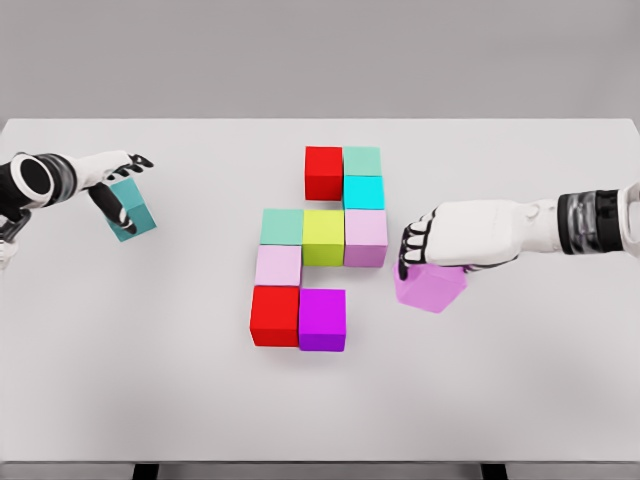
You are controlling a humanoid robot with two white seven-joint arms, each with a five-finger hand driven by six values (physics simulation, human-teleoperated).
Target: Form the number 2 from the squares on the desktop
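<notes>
**Two hands, each at a cube, flanking a half-built figure**

The white bench [320,400] filled nearly the whole head view, with a grey wall behind it. Next in size were the two white arms: the right one reached in from the right edge, the left one from the left edge.

The right hand [455,240] lay palm-down with its dark-tipped fingers curled over the top of a tilted pink cube [428,287], gripping it; the cube sat directly beneath the hand and partly hidden by it. The left hand [118,185] had its fingers spread open at a tilted teal cube [132,212], which was just below and inward of that hand.

Between the two hands, nearer the right one, stood the cluster of cubes, all touching. Closest to the right hand was a pale pink cube [366,236], just off its fingertips. Moving on away from that hand came a yellow-green cube [323,236] and a soft green cube [282,226]. Beyond the right hand, toward the wall, sat a cyan cube [364,192], a mint cube [362,160] and a red cube [323,172]. Toward the near edge were a lilac cube [278,265], a second red cube [275,315] and a magenta cube [322,319].
</notes>
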